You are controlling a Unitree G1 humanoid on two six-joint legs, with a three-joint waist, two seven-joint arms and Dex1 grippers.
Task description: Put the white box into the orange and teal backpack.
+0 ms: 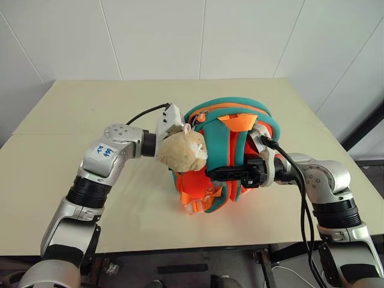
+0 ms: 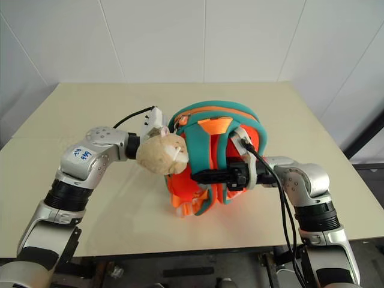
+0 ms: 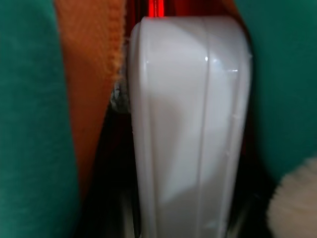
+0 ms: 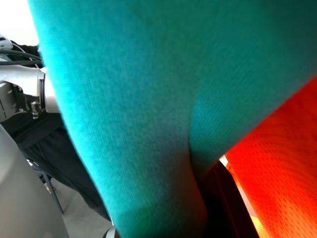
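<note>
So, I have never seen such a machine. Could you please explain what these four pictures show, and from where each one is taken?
It is a two-armed humanoid robot working at a beige table. The two wide pictures come from cameras in its head, looking down over its arms. The two close-up pictures come from cameras on its wrists.

On the table stands an orange and teal backpack with a tan plush toy attached. The right hand has its black fingers shut against the backpack's front, apparently steadying it. The left hand reaches in behind the toy. Its wrist picture shows the white box edge-on between orange and teal fabric, so the box seems to be going into the bag. Whether the left hand grips it I cannot tell.
</note>
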